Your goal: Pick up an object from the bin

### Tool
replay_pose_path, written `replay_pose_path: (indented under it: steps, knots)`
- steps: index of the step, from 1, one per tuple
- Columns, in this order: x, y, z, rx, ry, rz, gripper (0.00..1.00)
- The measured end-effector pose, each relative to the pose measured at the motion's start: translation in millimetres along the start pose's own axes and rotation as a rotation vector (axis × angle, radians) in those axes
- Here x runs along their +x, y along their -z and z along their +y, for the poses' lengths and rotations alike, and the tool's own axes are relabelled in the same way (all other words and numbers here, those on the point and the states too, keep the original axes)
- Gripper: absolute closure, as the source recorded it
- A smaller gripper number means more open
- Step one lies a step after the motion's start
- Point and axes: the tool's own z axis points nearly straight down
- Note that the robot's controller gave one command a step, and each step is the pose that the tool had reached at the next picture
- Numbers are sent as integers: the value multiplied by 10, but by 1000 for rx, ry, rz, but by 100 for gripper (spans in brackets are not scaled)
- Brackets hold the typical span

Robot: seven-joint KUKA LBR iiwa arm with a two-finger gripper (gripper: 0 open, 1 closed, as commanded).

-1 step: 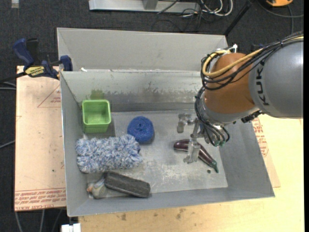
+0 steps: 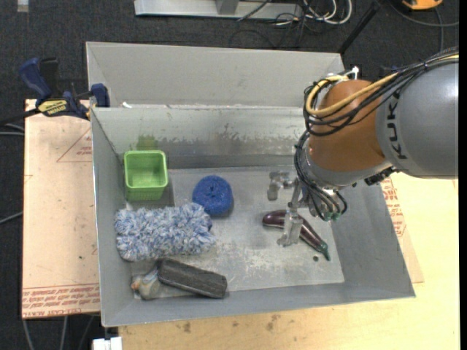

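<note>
"Judging from the bin (image 2: 219, 133), how far had the pick got?"

"Hardly begun. The dark purple aubergine (image 2: 279, 219) lay flat on the floor near the right wall, not lifted. The gripper (image 2: 284, 207) was low over it, released, fingers (image 2: 292, 228) spread, one crossing it."

"And the rest?"

"Lying apart: a blue scrubber (image 2: 213, 195) mid-bin, a green cup (image 2: 145, 173) by the left wall, a fuzzy duster (image 2: 162, 230) and a grey block (image 2: 192, 279) toward the front-left corner. Closing and lifting were left to do."
</note>
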Motion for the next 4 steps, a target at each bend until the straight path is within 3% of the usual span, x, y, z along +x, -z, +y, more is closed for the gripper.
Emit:
replay_pose_path:
  steps: [1,2,3,4]
  knots:
    - [-24,-140,-359,-1,29,0,0]
    - [-148,-410,-520,-1,3,-1,100]
    - [-149,-410,-520,-1,3,-1,100]
    - [127,437,-617,0,33,-2,100]
